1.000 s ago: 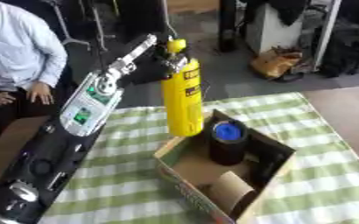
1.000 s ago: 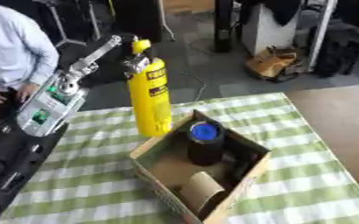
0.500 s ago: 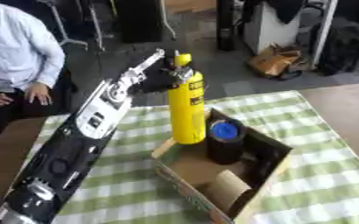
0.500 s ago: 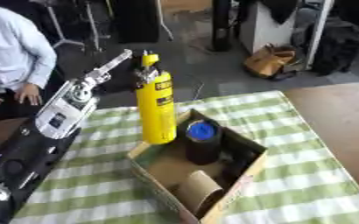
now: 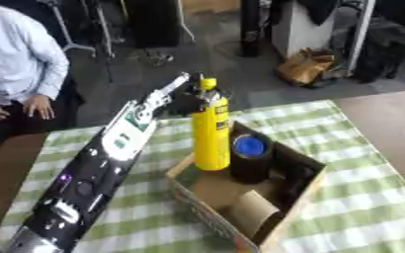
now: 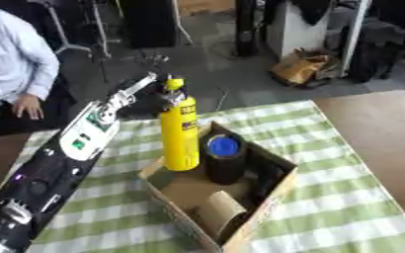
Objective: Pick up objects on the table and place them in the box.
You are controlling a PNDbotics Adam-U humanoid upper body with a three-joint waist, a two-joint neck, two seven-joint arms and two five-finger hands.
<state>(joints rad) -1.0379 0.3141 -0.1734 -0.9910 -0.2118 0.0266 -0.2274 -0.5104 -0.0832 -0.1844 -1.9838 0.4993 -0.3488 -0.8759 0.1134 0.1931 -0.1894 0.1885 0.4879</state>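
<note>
— Green-and-white checked cloth (image 5: 361, 197) covers the table, with grey office floor behind. What sits on it?

— One open brown cardboard box (image 6: 271, 197), set askew. Inside it: one tall yellow gas cylinder (image 6: 179, 139) held upright by the left hand, still being lowered in at the left side, one black cylindrical can with a blue lid (image 6: 225, 159) just beside it, and one brown paper roll (image 6: 216, 210) lying toward the front.

— And the arm?

— Only the left arm, black with a white panel, slanting up from the lower left. The left hand (image 5: 188, 96) is at the cylinder's neck, but it blurs into the dark floor behind; I can't tell just how its fingers are curled on the neck.

— Any difference between the eyes?

— The right eye shows the hand's pale wrist apart from the cylinder's top; in the left eye they are apart too. Dark shapes in the box's far right corner I can't identify.
</note>
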